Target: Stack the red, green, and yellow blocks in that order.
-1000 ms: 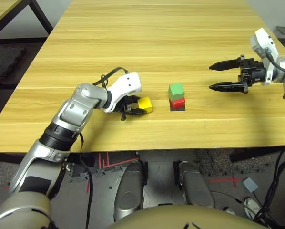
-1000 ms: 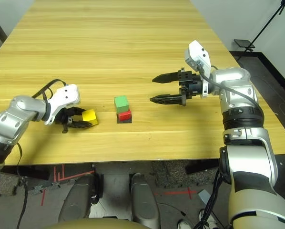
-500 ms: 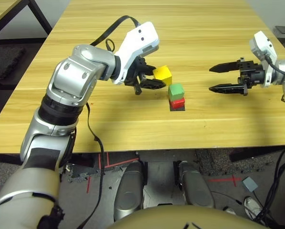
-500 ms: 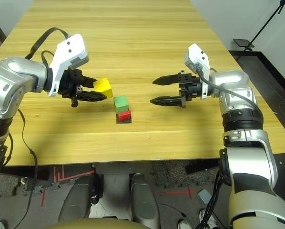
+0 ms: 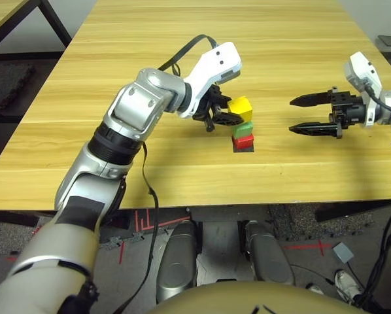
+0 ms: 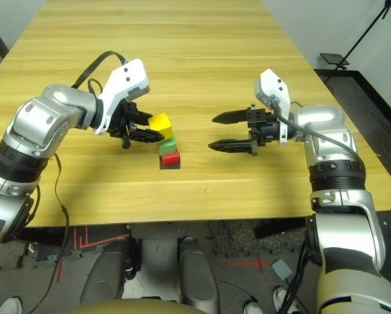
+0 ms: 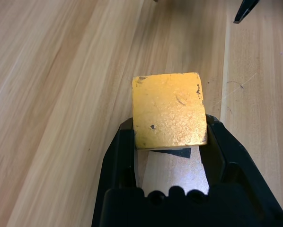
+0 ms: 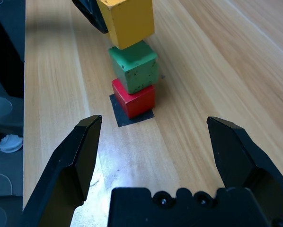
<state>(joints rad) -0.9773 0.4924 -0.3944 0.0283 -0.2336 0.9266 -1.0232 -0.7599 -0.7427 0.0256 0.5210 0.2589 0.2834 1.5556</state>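
The red block (image 5: 244, 140) sits on a flat black patch (image 8: 132, 116) at mid-table, and the green block (image 5: 242, 129) rests on top of it. Just above the green one, slightly tilted, is the yellow block (image 5: 240, 107). My left gripper (image 5: 231, 116) is shut on it, one black finger (image 7: 119, 158) on each side. Whether yellow touches green I cannot tell. The right gripper (image 5: 291, 116) hangs open to the right of the stack, pointing at it with nothing between its fingers. In the right wrist view the yellow block (image 8: 127, 19), green block (image 8: 134, 66) and red block (image 8: 134, 98) line up as a column.
The wooden table (image 5: 182, 52) stretches bare far beyond the stack and to both sides. Its front edge (image 5: 202, 204) runs close below the stack. A second table's corner (image 5: 6, 16) shows at far left.
The left arm lifted the yellow block off the table left of the stack, then carried it right until it hangs just over the green block. The right gripper stayed almost still, open.
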